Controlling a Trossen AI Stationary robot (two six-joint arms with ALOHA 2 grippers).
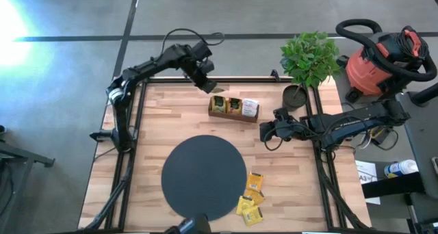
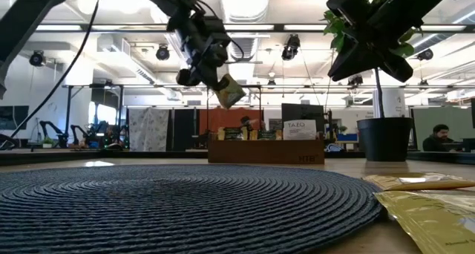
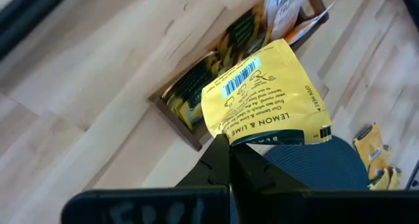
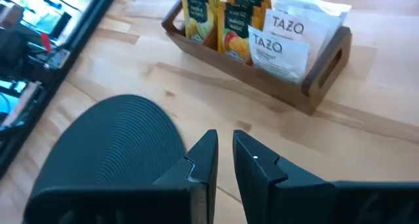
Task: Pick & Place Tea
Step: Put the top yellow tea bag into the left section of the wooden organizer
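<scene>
While the left end effector (image 1: pixel 205 81) hangs above the far edge of the wooden surface (image 1: pixel 164 118), just beside the left end of the tray (image 1: pixel 233 115), it pinches one yellow lemon-and-lime sachet (image 3: pixel 265 99) by its lower edge, so the step in hand looks like carrying it to a drop spot. Judgement: the target could be the tray, the black woven mat or the loose pile of yellow sachets off its near-right rim; which one, cannot tell. To do it well, keep the pinch firm, since the grip is only on the sachet's margin and the packet tilts; travel high enough to clear the tray wall, lower close before letting go so the light paper doesn't flutter off.

Right end effector (image 1: pixel 267 132) waits raised near the tray's right end, fingers (image 4: pixel 204 160) narrowly parted, holding nothing.

More tea stands upright in the tray: yellow and orange packets, white Tazo ones (image 4: pixel 281 44) at one end.

Hard to make out: the left fingertips are covered by the sachet in the wrist view; the count of sachets in the tray and pile; the mat's near edge is slightly covered overhead.
</scene>
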